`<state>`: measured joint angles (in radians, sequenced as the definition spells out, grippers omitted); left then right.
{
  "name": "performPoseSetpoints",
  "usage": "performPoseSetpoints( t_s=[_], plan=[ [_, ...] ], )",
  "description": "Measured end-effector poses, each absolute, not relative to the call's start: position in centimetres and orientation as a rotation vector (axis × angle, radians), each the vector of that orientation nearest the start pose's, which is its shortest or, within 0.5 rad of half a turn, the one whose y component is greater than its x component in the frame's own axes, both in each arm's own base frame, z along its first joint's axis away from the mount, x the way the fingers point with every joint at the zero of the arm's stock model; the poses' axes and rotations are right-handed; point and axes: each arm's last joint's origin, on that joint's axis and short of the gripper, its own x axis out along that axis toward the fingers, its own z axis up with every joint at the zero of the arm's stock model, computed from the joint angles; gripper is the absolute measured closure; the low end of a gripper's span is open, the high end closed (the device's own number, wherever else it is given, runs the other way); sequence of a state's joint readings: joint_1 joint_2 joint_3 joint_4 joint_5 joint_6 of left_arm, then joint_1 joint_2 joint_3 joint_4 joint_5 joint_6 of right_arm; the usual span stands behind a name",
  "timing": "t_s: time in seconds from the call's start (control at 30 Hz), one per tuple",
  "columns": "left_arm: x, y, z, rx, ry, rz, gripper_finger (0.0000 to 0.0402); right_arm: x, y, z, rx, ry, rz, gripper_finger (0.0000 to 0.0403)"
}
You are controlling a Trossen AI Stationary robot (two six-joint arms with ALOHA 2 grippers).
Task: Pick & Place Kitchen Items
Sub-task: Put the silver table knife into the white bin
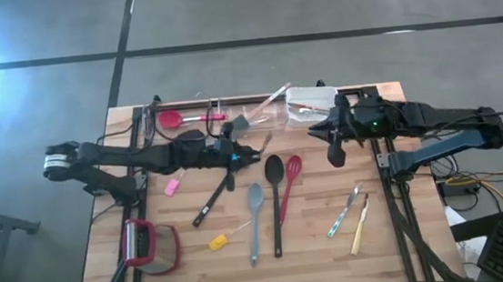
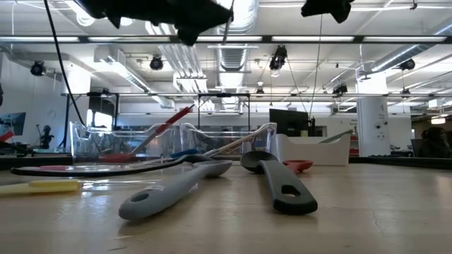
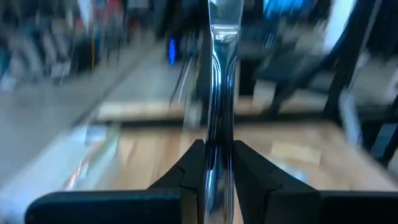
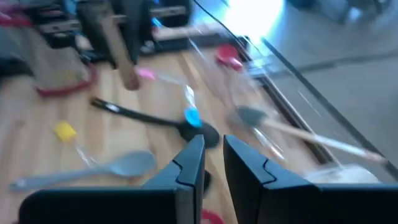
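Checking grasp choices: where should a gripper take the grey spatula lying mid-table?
Probably mid-handle, from straight above. The grey spatula lies flat, its long thin handle running toward the table's near edge with bare wood on both sides there, while its head sits close beside the black spoon.

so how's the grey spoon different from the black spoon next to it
The grey spoon is pale grey with a narrower, more pointed bowl; the black spoon is black with a rounder bowl. In the high view the black spoon looks longer, though the grey spoon's handle reaches slightly nearer the table's front edge. The grey spoon leans slightly; the black spoon lies straighter. Both lie flat on the table, bowls toward the tubs, neither held.
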<state>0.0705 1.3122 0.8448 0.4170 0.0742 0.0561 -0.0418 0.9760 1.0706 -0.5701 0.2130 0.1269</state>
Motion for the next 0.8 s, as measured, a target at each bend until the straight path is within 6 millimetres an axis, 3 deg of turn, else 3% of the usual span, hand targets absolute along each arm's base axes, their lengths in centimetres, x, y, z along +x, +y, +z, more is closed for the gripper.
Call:
performPoseSetpoints(
  t_s=[0.33,0.53,0.8],
  plan=[
    [31.4,2.9,30.6,0.068,-0.123,-0.060,0.0345,21.5,-0.9,33.8,0.062,0.125,-0.063,0.0349],
    [33.1,3.4,31.5,0.075,-0.157,-0.066,0.0345,22.9,-1.0,33.2,0.046,0.090,-0.062,0.0349],
    [34.3,4.2,32.1,0.079,-0.172,-0.106,0.0345,23.3,-1.0,33.3,0.039,0.057,-0.061,0.0349]
  ],
)
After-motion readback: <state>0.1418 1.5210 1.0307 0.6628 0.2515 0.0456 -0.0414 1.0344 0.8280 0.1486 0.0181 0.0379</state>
